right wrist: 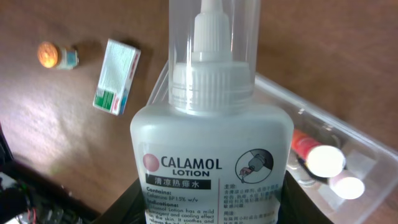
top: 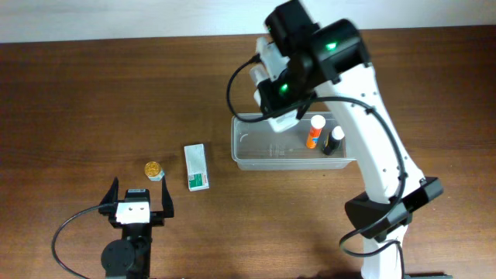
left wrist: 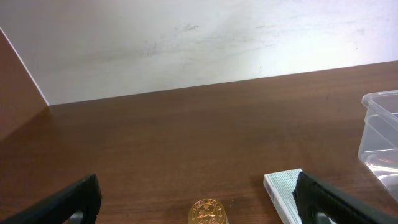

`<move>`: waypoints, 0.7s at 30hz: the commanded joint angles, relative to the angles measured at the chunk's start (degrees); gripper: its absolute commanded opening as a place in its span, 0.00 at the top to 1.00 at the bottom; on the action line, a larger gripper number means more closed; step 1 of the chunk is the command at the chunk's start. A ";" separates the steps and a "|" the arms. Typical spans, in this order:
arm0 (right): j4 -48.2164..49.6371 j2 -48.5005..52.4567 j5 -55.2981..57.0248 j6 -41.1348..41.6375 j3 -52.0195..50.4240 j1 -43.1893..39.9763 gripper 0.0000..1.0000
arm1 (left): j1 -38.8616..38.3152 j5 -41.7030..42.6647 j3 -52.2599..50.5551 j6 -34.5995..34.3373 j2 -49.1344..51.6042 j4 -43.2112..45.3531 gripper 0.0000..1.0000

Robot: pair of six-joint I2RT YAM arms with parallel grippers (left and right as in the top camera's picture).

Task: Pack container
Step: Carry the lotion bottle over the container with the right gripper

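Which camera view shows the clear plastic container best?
The overhead view: nearly the whole container is visible, rim and contents. The left wrist view catches only one corner at its right edge. The right wrist view shows part of its rim, behind the lotion bottle.

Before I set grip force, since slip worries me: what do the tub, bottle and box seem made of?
The tub: clear, glossy plastic; the table shows through its walls. The bottle: milky white plastic, smooth, with a ribbed screw cap. The box: probably printed cardboard, judging by crisp edges and flat green-and-white faces.
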 commanded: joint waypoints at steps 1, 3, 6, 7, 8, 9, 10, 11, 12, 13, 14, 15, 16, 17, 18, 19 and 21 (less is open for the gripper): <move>2.23 -1.16 0.83 -0.55 -3.80 2.54 0.65 | 0.24 0.63 -0.20 0.74 -0.44 -0.09 0.01; 4.63 -1.16 0.83 -0.57 -6.47 3.58 0.65 | 0.24 0.63 -0.20 0.74 -0.44 -0.09 0.00; 8.63 -1.16 0.68 -0.57 -10.60 4.66 0.65 | 0.24 0.63 -0.20 0.74 -0.44 -0.09 0.01; 10.36 -1.16 0.44 -0.57 -12.39 4.79 0.65 | 0.24 0.63 -0.20 0.74 -0.44 -0.09 0.01; 11.63 -1.14 0.22 -0.57 -13.81 4.87 0.65 | 0.24 0.63 -0.20 0.74 -0.44 -0.09 0.01; 12.81 -1.16 0.13 -0.57 -15.21 4.96 0.65 | 0.24 0.63 -0.20 0.74 -0.44 -0.09 0.01; 14.32 -1.14 -0.04 -0.59 -17.09 4.96 0.65 | 0.24 0.63 -0.20 0.74 -0.44 -0.09 0.01; 15.37 -1.16 -0.02 -0.59 -18.40 4.96 0.65 | 0.24 0.63 -0.20 0.74 -0.44 -0.09 0.01; 16.50 -1.16 -0.02 -0.61 -19.76 4.96 0.65 | 0.24 0.63 -0.20 0.74 -0.44 -0.09 0.01; 17.94 -1.14 0.00 -0.63 -21.27 4.96 0.65 | 0.24 0.63 -0.20 0.74 -0.44 -0.09 0.01; 18.93 -1.14 0.00 -0.63 -22.16 4.96 0.65 | 0.24 0.63 -0.20 0.74 -0.44 -0.09 0.01; 20.39 -1.14 0.02 -0.66 -23.28 4.96 0.65 | 0.24 0.63 -0.20 0.74 -0.44 -0.09 0.01; 21.77 -1.14 0.02 -0.85 -24.15 4.94 0.65 | 0.24 0.63 -0.20 0.74 -0.44 -0.09 0.00; 23.19 -1.14 0.04 -0.96 -25.00 4.94 0.65 | 0.24 0.63 -0.20 0.74 -0.44 -0.09 0.00; 24.33 -1.14 0.02 -1.29 -25.68 4.96 0.65 | 0.24 0.63 -0.20 0.74 -0.44 -0.09 0.01; 25.51 -1.14 0.02 -1.70 -26.32 4.96 0.65 | 0.24 0.63 -0.20 0.74 -0.44 -0.09 0.01; 26.71 -1.14 0.11 -1.92 -27.08 4.96 0.65 | 0.24 0.63 -0.20 0.74 -0.44 -0.09 0.01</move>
